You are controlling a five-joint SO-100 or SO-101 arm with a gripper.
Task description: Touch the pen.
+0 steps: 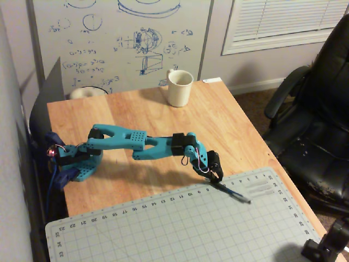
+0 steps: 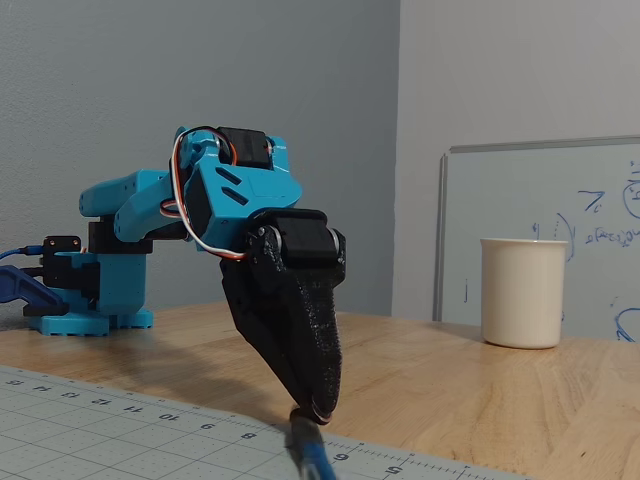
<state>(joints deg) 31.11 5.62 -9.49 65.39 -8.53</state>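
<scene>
A dark blue pen [image 1: 234, 193] lies on the grey cutting mat [image 1: 163, 229] near its far right part. In the fixed view its blue end [image 2: 308, 450] shows at the bottom edge. My black gripper [image 1: 217, 177] reaches down over the mat's far edge and its tip rests on the pen's left end. In the fixed view the gripper [image 2: 318, 410] points straight down with its fingers together, the tip meeting the pen's end. It holds nothing.
A cream mug [image 1: 179, 87] stands at the table's far side, also in the fixed view [image 2: 522, 292]. A whiteboard [image 1: 120, 38] leans behind the table. A black office chair [image 1: 316, 109] stands to the right. The arm's blue base [image 1: 76, 161] is at the left.
</scene>
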